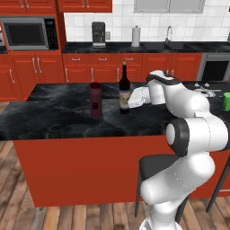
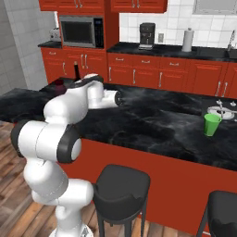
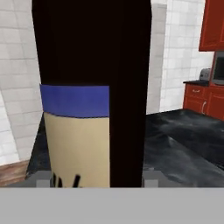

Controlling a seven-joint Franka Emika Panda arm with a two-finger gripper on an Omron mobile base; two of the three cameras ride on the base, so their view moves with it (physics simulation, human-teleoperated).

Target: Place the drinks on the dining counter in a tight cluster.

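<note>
On the bench (image 1: 58, 112), the wine bottle (image 1: 124, 90) stands right of the maroon bottle (image 1: 95, 100), apart.

Flat, even rendered light is being spread over every view, with no visible source. Pale sheen is being shown on the dining counter (image 1: 67, 112) toward 9 o'clock. Soft shadow is being cast below its overhang. Edges are being rendered slightly blurred and blocky; no edge distortion is being seen.
</note>
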